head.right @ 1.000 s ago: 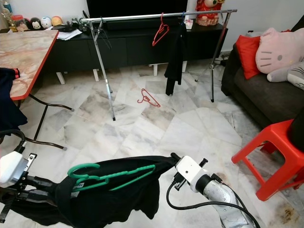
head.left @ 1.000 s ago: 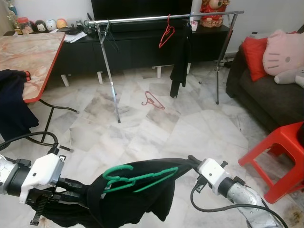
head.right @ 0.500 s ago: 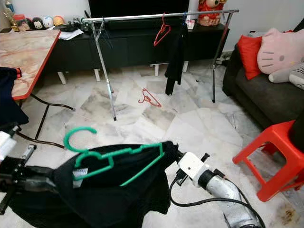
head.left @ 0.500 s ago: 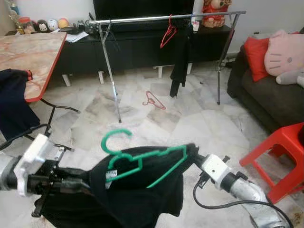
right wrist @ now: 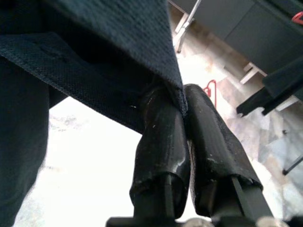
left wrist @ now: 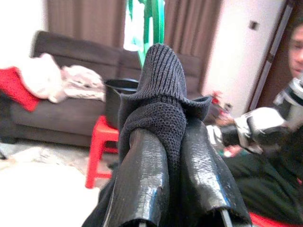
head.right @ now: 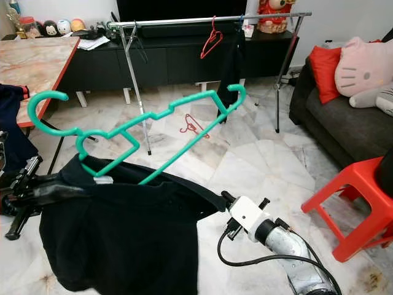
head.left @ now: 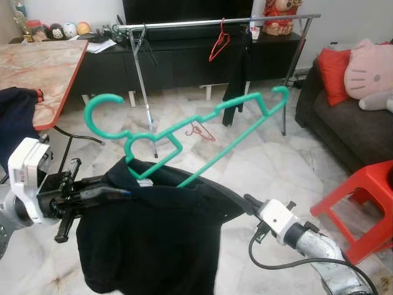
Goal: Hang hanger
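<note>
Both claws pinch the soft black garment; the light, stiff green hanger sits loose, so steady its neck.

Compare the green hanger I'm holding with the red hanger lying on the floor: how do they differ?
The green hanger is held up tilted, one end inside the black garment; the red hanger lies flat and bare on the floor by the clothes rack. Green looks far bigger, though it is nearer the camera. Both are plastic-looking with hooks, and neither is on the rack.
</note>
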`<state>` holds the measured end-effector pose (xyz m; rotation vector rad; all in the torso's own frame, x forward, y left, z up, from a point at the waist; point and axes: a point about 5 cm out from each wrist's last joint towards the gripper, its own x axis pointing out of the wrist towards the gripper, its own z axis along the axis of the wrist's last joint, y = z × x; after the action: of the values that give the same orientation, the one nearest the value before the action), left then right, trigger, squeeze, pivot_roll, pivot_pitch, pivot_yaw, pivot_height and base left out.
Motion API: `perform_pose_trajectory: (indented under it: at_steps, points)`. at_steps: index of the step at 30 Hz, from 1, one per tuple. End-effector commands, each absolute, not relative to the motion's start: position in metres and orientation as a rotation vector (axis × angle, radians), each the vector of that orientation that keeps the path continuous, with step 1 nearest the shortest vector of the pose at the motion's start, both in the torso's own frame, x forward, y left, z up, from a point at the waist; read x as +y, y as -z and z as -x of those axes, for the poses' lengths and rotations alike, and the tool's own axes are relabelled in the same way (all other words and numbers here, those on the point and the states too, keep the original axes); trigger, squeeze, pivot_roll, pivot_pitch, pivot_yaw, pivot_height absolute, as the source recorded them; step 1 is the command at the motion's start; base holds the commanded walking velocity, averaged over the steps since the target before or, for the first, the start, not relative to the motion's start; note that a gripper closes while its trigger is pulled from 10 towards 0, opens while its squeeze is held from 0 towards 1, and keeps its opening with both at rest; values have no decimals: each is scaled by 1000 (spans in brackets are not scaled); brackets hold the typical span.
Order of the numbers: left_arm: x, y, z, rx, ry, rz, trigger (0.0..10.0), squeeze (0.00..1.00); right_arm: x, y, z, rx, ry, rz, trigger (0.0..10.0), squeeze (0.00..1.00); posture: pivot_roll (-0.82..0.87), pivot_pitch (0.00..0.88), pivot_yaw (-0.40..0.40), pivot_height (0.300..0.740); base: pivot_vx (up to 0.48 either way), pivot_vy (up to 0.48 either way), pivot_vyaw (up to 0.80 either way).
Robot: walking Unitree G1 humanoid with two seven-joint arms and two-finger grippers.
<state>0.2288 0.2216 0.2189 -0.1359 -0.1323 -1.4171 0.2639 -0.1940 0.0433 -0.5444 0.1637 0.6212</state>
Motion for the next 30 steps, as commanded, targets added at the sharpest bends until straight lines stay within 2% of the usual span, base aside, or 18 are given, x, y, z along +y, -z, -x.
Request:
perform_pose_trajectory:
  at_steps: [1,7,8,9,13,14,15,22,30]
  points:
    - [222,-236,-232,-223,1371,51,10000,0,-210,-27,-255,278,-567,540,0,0,-48,18,-39,740,0,0,0]
    - [199,-210,-250,-158,1198,-73,10000,0,-203,-29,-259,261,-556,538,196,0,-53,11,-31,740,0,0,0]
    - [196,-206,-252,-152,1180,-85,10000,0,-202,-29,-260,259,-555,538,3882,0,-53,11,-31,740,0,0,0]
    - [191,-198,-255,-135,1146,-108,10000,0,-199,-29,-260,256,-557,537,9961,0,-55,6,-28,740,0,0,0]
    - [183,-188,-257,-111,1115,-140,10000,0,-196,-28,-260,260,-575,527,10000,0,-55,6,-28,740,0,0,0]
    - [182,-187,-258,-108,1110,-145,10000,0,-195,-28,-260,262,-579,526,10000,400,-55,6,-28,740,0,0,0]
    - [178,-182,-258,-91,1102,-170,10000,0,-192,-27,-258,271,-609,512,10000,1000,-58,0,-24,740,0,0,0]
    - [180,-166,-271,-42,1005,-281,10000,0,-189,-18,-242,381,-791,561,10000,1000,-65,0,-17,740,0,0,0]
    - [178,-162,-275,-52,962,-284,10000,0,-189,-13,-233,441,-841,563,10000,1000,-68,0,-15,740,0,0,0]
